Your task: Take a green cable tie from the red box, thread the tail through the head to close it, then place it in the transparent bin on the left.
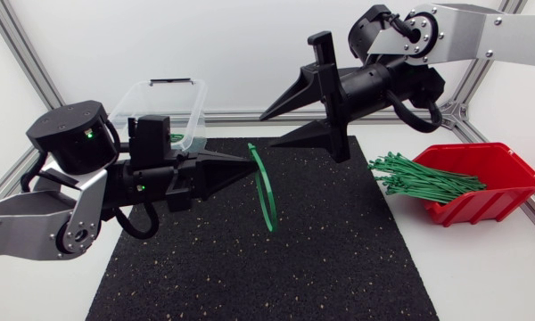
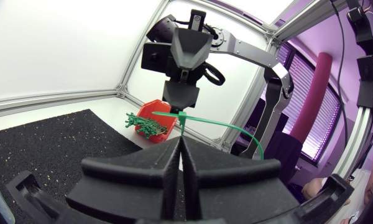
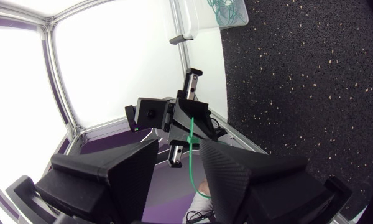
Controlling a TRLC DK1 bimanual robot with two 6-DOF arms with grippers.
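Green cable tie (image 1: pixel 267 201) hangs as a loop over the mat at the frame's centre. The left gripper (image 1: pixel 248 160) is clamped on its top, probably so that the other arm can take it. Just above, the right gripper (image 1: pixel 267 130) has its fingers apart, holding nothing. The transparent bin (image 1: pixel 160 102) sits upper left, the red box (image 1: pixel 508 183) at right.

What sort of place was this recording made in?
Probably a robotics lab bench rather than a factory: a left arm and a right arm reach over a black speckled mat, with a red box of green cable ties and a clear bin set out.
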